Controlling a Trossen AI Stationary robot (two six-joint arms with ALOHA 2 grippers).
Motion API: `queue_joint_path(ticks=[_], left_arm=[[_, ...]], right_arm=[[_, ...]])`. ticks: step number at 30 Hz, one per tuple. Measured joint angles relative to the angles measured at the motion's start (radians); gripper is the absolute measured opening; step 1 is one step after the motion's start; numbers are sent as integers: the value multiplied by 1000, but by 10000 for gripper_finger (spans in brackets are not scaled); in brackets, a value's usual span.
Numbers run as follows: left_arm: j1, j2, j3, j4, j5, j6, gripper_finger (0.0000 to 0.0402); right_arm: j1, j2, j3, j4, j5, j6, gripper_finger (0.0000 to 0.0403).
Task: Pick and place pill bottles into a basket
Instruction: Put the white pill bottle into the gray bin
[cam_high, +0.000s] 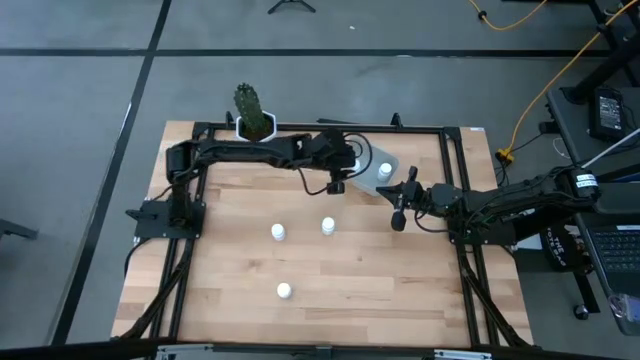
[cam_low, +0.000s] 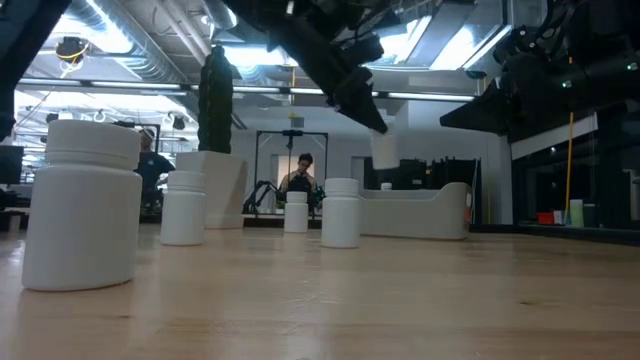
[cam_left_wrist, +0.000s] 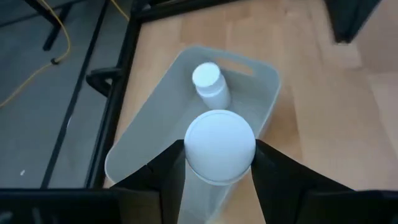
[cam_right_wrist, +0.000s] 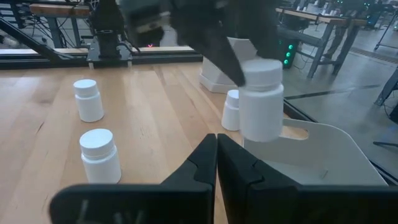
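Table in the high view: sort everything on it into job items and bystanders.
Job items:
- held pill bottle in the left gripper above the basket
- bottle in the basket
- four loose bottles on the table

Bystanders:
- cactus in its white pot
- right gripper, fingers shut, empty

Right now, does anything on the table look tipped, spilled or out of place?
Nothing stands out. The loose pill bottles stand upright on the table, one bottle stands inside the basket, and the left gripper holds another bottle above it.
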Motion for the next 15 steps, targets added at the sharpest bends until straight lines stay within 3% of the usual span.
queue_joint_path(ticks=[15], left_arm=[[81,112,128,-5,111,39,157]], right_arm=[[0,0,0,-4,0,-1,16]])
